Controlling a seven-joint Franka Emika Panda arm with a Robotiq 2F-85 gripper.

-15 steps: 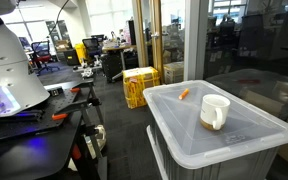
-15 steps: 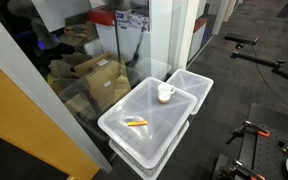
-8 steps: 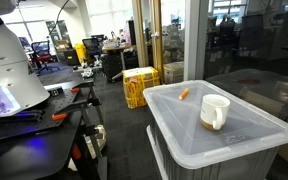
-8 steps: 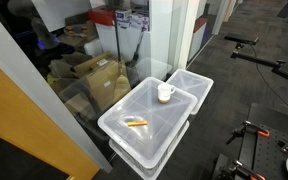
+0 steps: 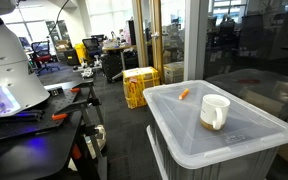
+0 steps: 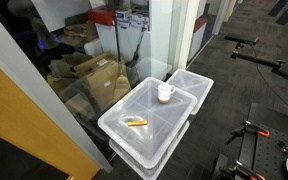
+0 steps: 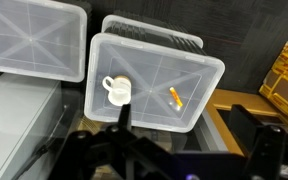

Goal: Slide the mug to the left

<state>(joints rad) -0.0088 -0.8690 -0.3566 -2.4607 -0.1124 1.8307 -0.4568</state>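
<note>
The white mug (image 5: 215, 111) with a loop handle stands upright on the translucent lid of a plastic bin (image 5: 184, 135). It also shows in an exterior view (image 6: 166, 93) and in the wrist view (image 7: 117, 91). My gripper (image 7: 182, 112) shows in the wrist view and at the edge of one exterior view. Its two dark fingers are spread wide, open and empty, high above the bin and far from the mug. A tiny orange object (image 7: 175, 97) lies on the same lid, apart from the mug, and shows in both exterior views (image 5: 184, 94) (image 6: 135, 122).
A second lidded bin (image 7: 34, 40) sits beside the first, another (image 6: 196, 83) behind it. A glass partition (image 6: 104, 60) runs along one side, with cardboard boxes (image 6: 96, 75) behind it. A yellow crate (image 5: 139, 85) stands on the floor. The white robot base (image 5: 6, 60) stands on a cluttered bench.
</note>
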